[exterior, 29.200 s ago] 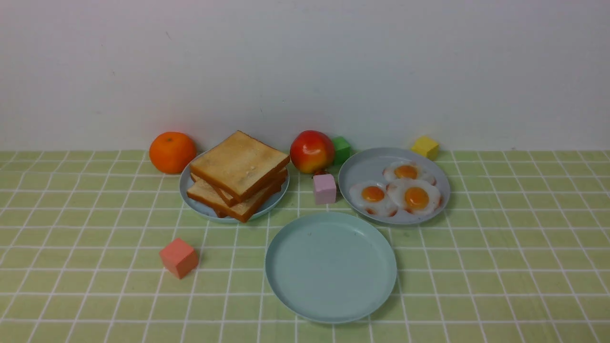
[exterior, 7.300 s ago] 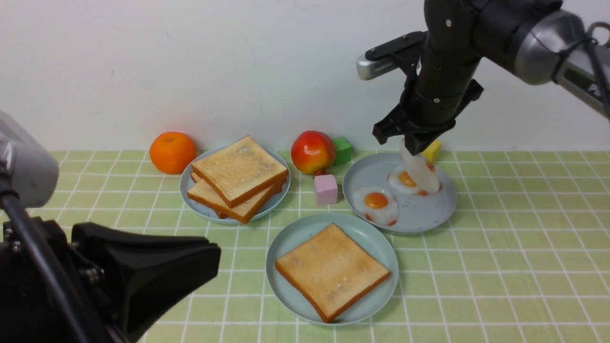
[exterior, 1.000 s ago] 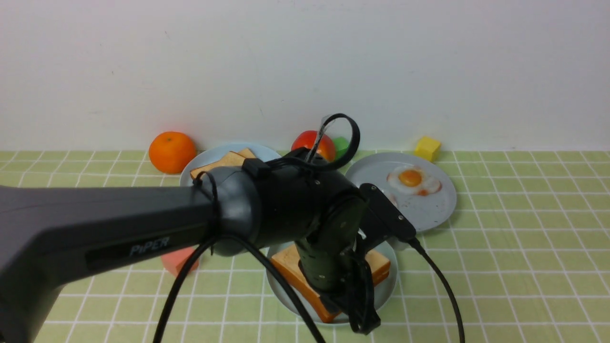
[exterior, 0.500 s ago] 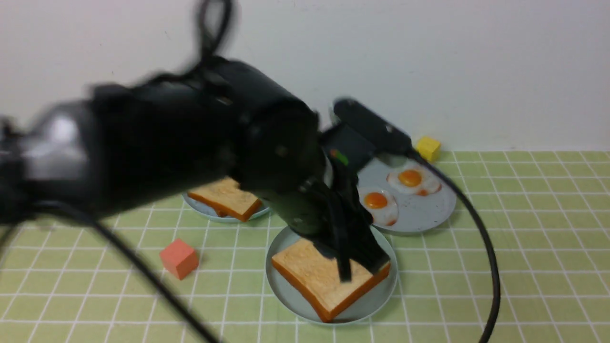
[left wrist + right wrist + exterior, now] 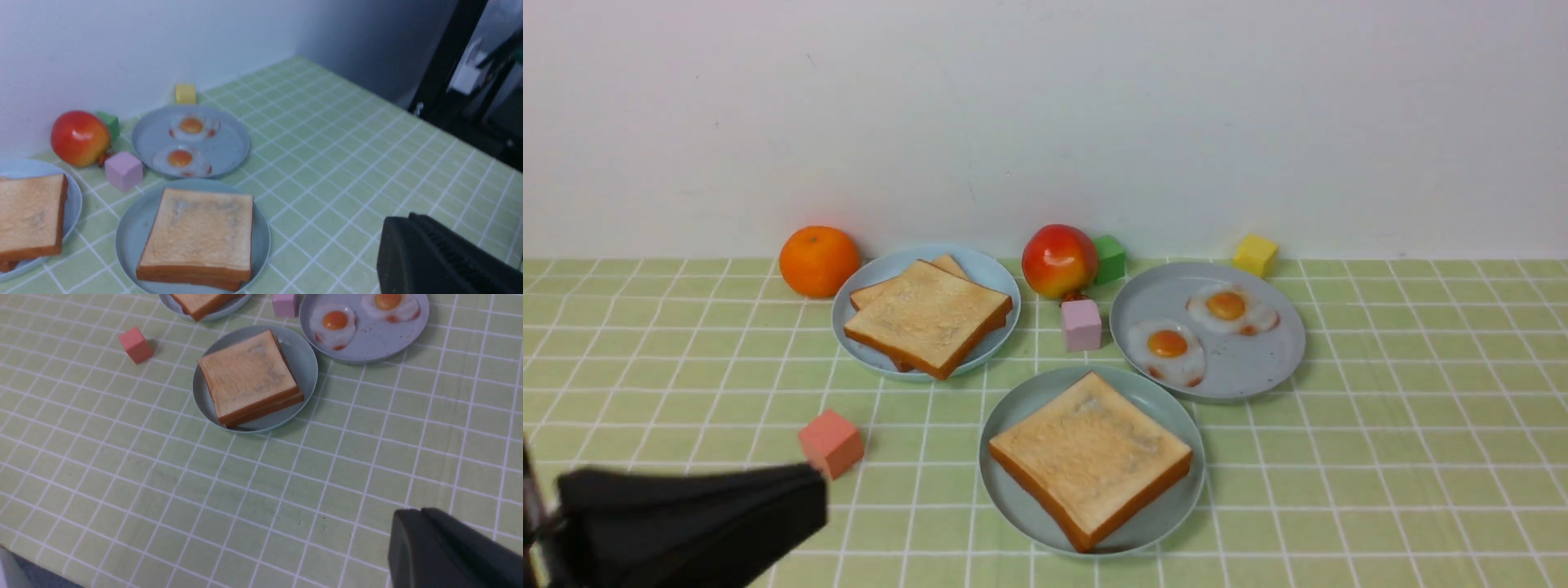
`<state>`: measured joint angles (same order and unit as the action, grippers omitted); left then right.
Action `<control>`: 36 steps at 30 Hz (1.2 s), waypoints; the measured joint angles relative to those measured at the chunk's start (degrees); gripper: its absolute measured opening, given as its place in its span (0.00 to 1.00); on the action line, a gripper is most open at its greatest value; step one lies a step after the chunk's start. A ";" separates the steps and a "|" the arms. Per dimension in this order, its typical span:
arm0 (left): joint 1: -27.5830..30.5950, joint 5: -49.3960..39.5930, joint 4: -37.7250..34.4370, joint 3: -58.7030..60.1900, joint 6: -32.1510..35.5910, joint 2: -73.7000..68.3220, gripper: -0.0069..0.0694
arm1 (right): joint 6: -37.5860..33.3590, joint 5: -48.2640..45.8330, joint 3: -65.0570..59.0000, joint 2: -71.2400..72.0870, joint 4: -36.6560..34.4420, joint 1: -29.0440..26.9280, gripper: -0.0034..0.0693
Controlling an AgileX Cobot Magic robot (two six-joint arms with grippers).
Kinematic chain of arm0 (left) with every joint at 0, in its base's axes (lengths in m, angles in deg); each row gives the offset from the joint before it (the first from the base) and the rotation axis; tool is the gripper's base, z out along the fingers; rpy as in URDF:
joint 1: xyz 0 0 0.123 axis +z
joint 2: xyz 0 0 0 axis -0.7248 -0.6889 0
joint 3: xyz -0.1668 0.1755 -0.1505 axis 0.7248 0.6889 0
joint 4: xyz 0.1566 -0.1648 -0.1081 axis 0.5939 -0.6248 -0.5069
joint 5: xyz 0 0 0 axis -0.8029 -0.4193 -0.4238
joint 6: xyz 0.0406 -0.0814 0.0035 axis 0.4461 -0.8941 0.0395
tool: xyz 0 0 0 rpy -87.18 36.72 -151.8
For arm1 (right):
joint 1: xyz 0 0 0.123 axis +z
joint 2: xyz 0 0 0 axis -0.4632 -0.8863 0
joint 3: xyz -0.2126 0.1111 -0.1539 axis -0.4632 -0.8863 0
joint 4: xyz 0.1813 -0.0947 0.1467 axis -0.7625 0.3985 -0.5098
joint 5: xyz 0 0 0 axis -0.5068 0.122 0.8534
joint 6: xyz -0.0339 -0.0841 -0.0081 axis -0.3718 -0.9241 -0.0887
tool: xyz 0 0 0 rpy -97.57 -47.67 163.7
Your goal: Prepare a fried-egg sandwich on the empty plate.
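Meanwhile, the fried-egg sandwich point(image 5: 1089, 457) sits on the teal plate point(image 5: 1013, 498) at lower centre of the frame. At lower left, the left gripper point(image 5: 805, 490) is closed and holds nothing. Seen only in its own wrist view, the right gripper point(image 5: 398, 539) is likewise closed, empty.

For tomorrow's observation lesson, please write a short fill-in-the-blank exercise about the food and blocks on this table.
1. The grey-blue plate on the right holds ____ fried eggs.
2. The sandwich sits on the ____ plate.
3. The block between the two other plates is ____.
4. The fruit left of the loose toast is an ____.

Missing words: two; teal-green; pink; orange
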<state>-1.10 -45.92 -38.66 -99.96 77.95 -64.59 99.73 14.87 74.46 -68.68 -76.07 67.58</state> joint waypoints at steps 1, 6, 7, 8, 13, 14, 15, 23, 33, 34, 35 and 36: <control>0.00 0.60 -0.08 0.75 0.00 0.66 0.07 | 0.00 0.00 -0.17 0.23 0.00 0.00 0.09; 0.00 8.96 -2.12 12.72 0.00 13.53 0.07 | 3.18 3.87 -8.72 6.16 0.24 0.00 0.09; 0.00 9.39 -2.19 13.65 0.00 15.35 0.07 | 3.73 6.72 -10.75 7.36 0.43 0.00 0.09; 0.00 9.39 -2.18 13.94 0.00 15.88 0.07 | 3.95 7.24 -11.56 7.55 0.57 0.00 0.09; 0.00 8.31 -2.44 15.80 0.00 18.61 0.07 | 6.80 24.36 -21.97 10.14 4.40 0.00 0.10; 0.00 7.66 -2.50 15.80 0.00 18.61 0.07 | 6.91 26.05 -23.15 10.14 4.77 0.00 0.10; 0.00 7.11 -2.50 15.80 0.00 18.61 0.07 | 7.05 27.40 -23.99 10.14 4.97 0.00 0.10; 0.00 5.17 -2.50 15.80 0.00 18.61 0.07 | 7.47 30.34 -31.56 10.14 5.32 0.00 0.10; 0.00 4.99 -2.50 15.80 0.00 18.61 0.07 | 7.52 33.51 -36.56 12.31 9.27 -8.17 0.11; 0.00 4.99 -2.50 15.80 0.00 18.61 0.07 | 6.43 37.72 -39.14 13.79 7.95 -13.46 0.10; 0.00 4.99 -2.50 15.80 0.00 18.65 0.07 | 5.02 40.54 -41.47 15.09 6.41 -17.46 0.09; 0.00 4.99 -2.50 15.80 0.00 18.65 0.07 | 3.06 42.86 -44.05 16.25 4.86 -21.29 0.08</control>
<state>-1.10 -40.93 -41.16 -84.16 77.95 -45.93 102.78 57.73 30.41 -52.43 -71.21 46.29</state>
